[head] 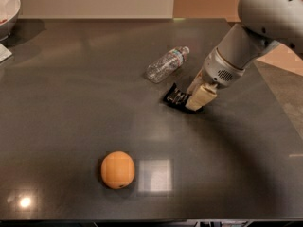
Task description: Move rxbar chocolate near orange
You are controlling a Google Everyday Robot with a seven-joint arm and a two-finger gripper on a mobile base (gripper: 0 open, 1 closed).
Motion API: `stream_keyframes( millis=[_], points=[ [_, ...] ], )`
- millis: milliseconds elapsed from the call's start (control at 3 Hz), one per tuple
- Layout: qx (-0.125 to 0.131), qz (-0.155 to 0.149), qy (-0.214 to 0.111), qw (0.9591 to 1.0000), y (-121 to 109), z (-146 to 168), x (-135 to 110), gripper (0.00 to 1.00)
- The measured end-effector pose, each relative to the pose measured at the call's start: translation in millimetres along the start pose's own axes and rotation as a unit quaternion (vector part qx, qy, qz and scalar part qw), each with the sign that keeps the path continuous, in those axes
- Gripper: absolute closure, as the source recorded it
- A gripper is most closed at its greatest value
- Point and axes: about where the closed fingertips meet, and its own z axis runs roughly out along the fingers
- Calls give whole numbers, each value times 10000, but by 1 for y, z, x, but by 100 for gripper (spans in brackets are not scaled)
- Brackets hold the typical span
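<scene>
The rxbar chocolate (pixel 175 97), a small flat black crinkly bar, lies on the dark table (pixel 71 103) just below the clear bottle. My gripper (pixel 196 97) is down at the table surface on the bar's right end and hides that end. The arm reaches in from the upper right. The orange (pixel 117 170) sits alone near the table's front edge, well to the lower left of the bar and the gripper.
A clear plastic bottle (pixel 166 64) lies on its side just up and left of the bar. A white bowl (pixel 7 11) stands at the far left corner, with a pale paper edge (pixel 4 53) below it. The table's right edge runs close behind the arm.
</scene>
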Motion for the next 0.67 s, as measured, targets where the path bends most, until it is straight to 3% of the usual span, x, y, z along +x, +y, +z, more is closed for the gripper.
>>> stream_keyframes(
  millis=[333,667],
  points=[
    [-55,-87,-40,9999,8,-2,-5,100],
    [-289,-407,18,9988,34,-3,-8,100]
  ],
)
